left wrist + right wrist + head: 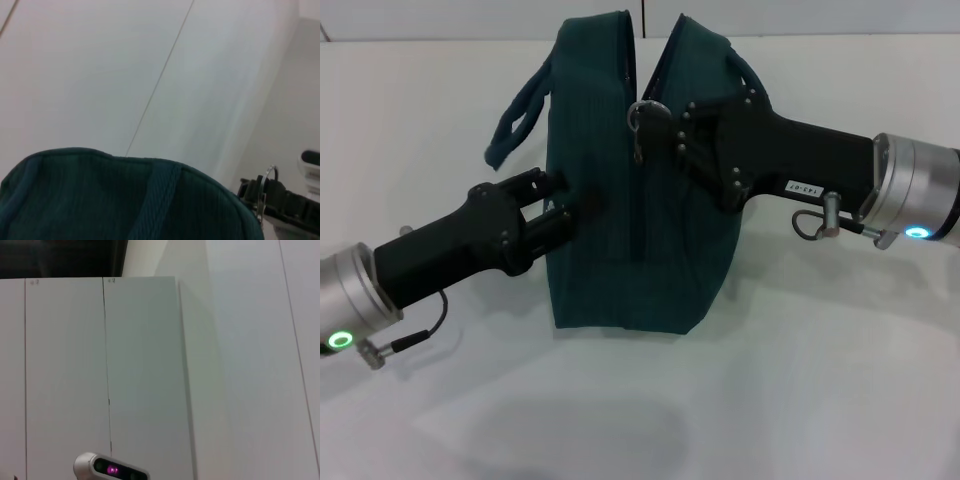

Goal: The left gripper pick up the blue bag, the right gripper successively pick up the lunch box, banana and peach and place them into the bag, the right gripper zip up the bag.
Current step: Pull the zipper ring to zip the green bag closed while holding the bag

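Note:
The blue bag (620, 210) stands upright on the white table, its zipper line facing me and a gap still showing at the top. My left gripper (570, 205) is closing on the fabric of the bag's left side. My right gripper (665, 120) reaches in from the right and is shut on the zipper's ring pull (642, 115) near the top. The left wrist view shows the bag's top (100, 200) and the right gripper (282, 202) with the ring (270, 174). The lunch box, banana and peach are out of view.
One loop handle (520, 115) hangs off the bag's left side, another shows behind the right gripper (748, 72). The white table (800, 400) spreads in front. The right wrist view shows only white wall panels and a small device with a pink light (111, 469).

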Controlling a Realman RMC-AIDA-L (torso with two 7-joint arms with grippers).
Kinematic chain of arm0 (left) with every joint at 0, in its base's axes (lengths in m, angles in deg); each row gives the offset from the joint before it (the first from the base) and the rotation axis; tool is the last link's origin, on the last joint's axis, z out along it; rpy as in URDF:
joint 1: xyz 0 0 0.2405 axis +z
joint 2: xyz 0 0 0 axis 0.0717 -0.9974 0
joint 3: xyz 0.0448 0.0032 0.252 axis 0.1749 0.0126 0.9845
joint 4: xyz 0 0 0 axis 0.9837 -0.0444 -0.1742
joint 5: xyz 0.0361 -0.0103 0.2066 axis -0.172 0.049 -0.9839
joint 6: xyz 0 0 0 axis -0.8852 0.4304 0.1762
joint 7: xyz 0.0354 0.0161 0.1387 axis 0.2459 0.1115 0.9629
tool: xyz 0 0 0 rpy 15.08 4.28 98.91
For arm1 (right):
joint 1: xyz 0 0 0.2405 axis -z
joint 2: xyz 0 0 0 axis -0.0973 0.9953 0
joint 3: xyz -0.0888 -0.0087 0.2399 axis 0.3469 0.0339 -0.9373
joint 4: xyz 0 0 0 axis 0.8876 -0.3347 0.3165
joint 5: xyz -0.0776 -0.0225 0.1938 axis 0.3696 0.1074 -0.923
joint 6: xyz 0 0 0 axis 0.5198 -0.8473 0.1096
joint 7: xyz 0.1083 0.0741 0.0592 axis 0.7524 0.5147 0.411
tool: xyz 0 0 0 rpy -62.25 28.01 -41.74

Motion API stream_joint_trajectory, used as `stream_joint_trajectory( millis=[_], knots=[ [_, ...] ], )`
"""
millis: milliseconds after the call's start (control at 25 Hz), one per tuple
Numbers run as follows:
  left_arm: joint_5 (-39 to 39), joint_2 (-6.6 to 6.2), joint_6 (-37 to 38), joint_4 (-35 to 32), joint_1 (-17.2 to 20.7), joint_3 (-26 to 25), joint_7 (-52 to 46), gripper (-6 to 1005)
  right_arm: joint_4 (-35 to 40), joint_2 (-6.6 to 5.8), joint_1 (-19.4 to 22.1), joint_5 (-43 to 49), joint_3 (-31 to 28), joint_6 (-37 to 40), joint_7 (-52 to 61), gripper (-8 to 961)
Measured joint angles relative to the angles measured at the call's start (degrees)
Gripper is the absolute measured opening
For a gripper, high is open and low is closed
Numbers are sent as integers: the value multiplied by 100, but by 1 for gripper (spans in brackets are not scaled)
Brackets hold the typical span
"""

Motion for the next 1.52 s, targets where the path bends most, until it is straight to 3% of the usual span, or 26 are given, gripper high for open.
stream_joint_trajectory(
  millis=[120,600,1120,1520],
  knots=[
    [-17,-1,-99,11,-55,117,190,457,0,0,8,-1,-2,-7,-1,7],
    [-43,-6,-185,63,-132,221,284,297,0,0,54,-137,-21,4,58,8],
    [-50,-41,-149,-3,-143,750,413,121,1,1,116,-570,-45,97,207,7],
    [-159,-46,-16,-88,-147,994,445,65,-10,-13,138,-727,-84,62,445,7]
  ],
)
